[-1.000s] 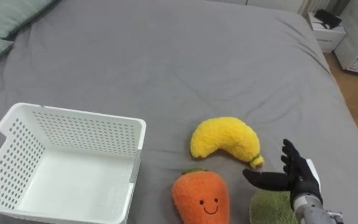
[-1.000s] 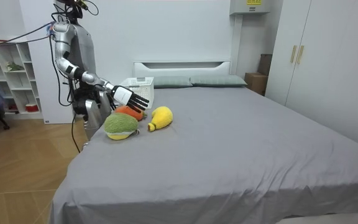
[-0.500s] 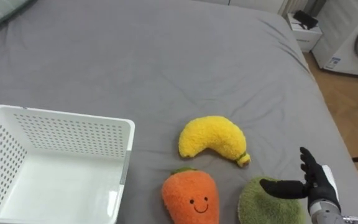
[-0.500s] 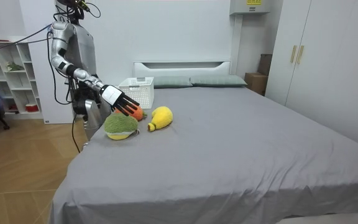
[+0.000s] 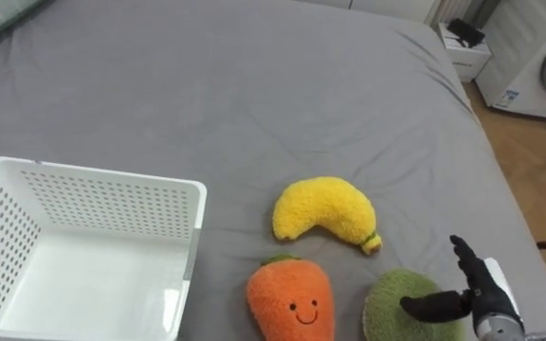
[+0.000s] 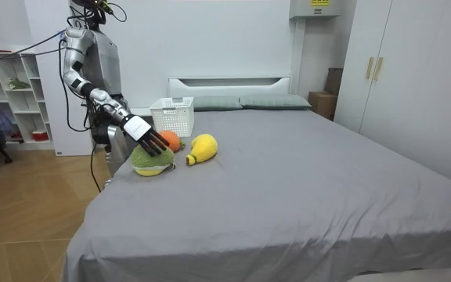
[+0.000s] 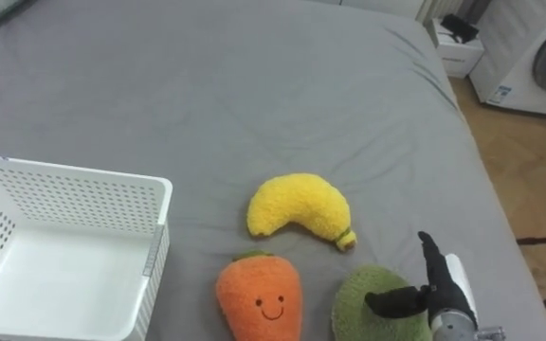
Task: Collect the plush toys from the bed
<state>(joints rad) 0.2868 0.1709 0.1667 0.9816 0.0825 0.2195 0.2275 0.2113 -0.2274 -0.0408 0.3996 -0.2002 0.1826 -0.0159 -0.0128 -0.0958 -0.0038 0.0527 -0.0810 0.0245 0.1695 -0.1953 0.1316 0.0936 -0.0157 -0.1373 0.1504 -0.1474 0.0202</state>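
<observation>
Lowered since a second earlier, right hand (image 5: 482,296) sat over the green plush toy (image 5: 391,305) on the bed (image 5: 254,85), fingers (image 5: 463,256) spread wide, holding nothing.

One yellow plush banana (image 5: 325,213) near the centre, one orange plush carrot (image 5: 290,301) at 6 o'clock and one green round plush (image 5: 396,301) at 5 o'clock: three in all. One white basket (image 5: 112,174) at 8 o'clock. One bed (image 5: 254,85). Two pillows (image 6: 276,100) in the room view.
</observation>
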